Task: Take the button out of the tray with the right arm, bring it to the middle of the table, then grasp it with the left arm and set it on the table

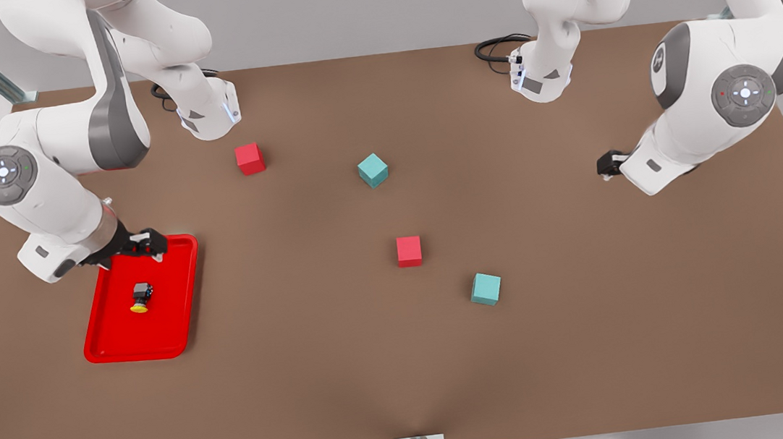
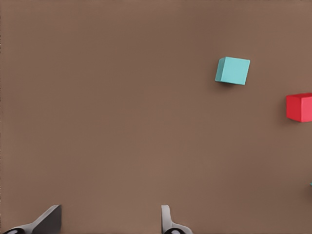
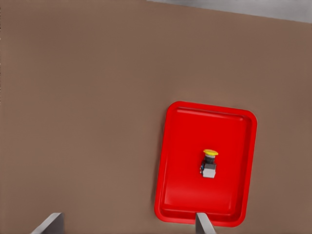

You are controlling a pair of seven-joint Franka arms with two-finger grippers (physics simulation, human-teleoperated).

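The button [image 1: 141, 297] lies on its side in the red tray [image 1: 112, 329] at the front view's left, yellow cap toward the near table edge. In the right wrist view the button [image 3: 209, 164] rests mid-tray [image 3: 185, 146]. My right gripper [image 1: 147, 244] hovers above the tray's far rim, open and holding nothing; its fingertips [image 3: 202, 223] frame the view's edge around the right gripper [image 3: 126, 224]. My left gripper [image 1: 608, 164] waits over bare table [image 1: 591, 315] at the front view's right. The left gripper [image 2: 107, 222] is open and holds nothing.
Two red cubes [image 1: 250, 159] [image 1: 409, 251] and two teal cubes [image 1: 372, 170] [image 1: 486, 289] are scattered around the table's middle. The left wrist view shows a teal cube [image 2: 233, 70] and a red cube [image 2: 300, 107]. Both arm bases stand at the far edge.
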